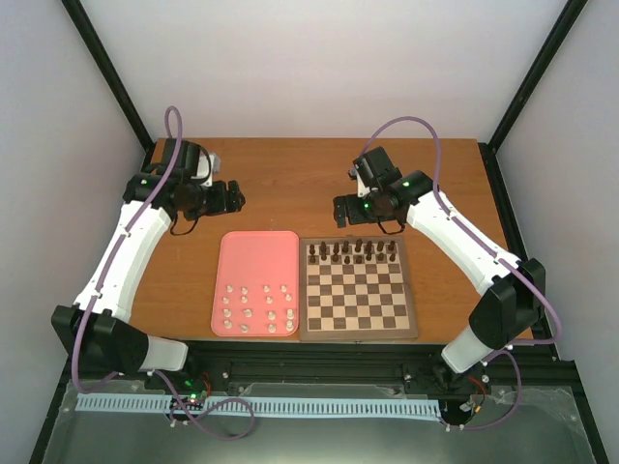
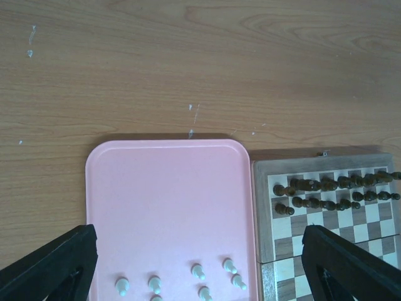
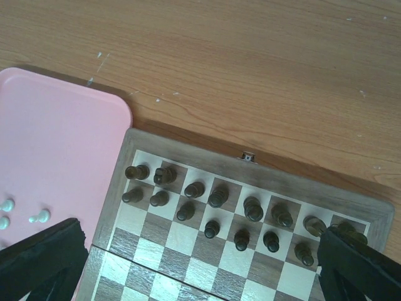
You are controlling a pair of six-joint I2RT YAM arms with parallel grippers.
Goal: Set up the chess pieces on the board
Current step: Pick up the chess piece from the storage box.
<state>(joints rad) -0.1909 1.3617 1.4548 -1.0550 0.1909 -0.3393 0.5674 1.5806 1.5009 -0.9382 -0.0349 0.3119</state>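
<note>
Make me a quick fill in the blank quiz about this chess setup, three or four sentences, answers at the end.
1. The white pieces stand on the ____ tray.
2. The tray lies to the board's ____.
3. The dark pieces stand at the board's ____ end, not the near one.
4. The left hand and right hand are both ____ and hold nothing.
Answers: pink; left; far; open.
</note>
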